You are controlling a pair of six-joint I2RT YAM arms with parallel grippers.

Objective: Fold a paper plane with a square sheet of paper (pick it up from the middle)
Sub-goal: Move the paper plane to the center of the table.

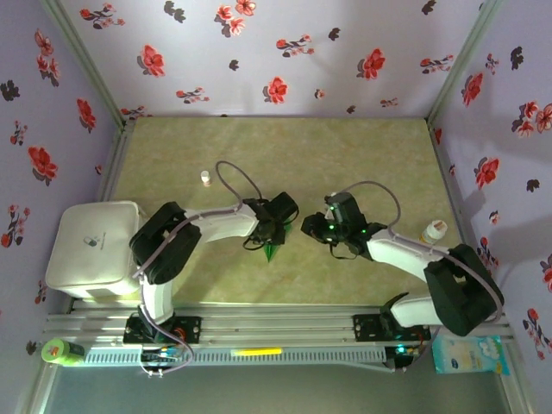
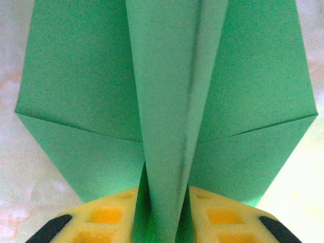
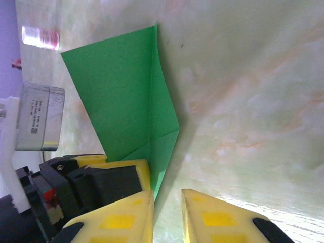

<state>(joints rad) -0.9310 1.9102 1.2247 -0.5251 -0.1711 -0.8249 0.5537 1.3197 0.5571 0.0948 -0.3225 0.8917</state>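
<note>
The desk (image 1: 362, 155) is a pale green marbled surface, closed by flowered walls at the back and at both sides. At its left edge stands a big white box (image 1: 90, 250) with the lid down, so what is inside cannot be seen. The paper plane (image 1: 272, 251) lies near the middle of the desk, a little toward the near edge, and its visible pointed end looks toward the near edge. Wide bare surface lies between it and the back wall, and also to both side walls.

The left tool (image 1: 267, 235) is over the plane. The raised centre fold stands between the two yellow pads (image 2: 109, 220) and touches them, but I cannot tell if they press it. The right tool (image 3: 168, 215) is just beside the plane's edge, with its fingers a little apart and bare desk in the narrow gap.

A small white bottle (image 1: 205, 178) stands upright behind the left arm. A second small bottle (image 1: 434, 231) stands near the right wall.
</note>
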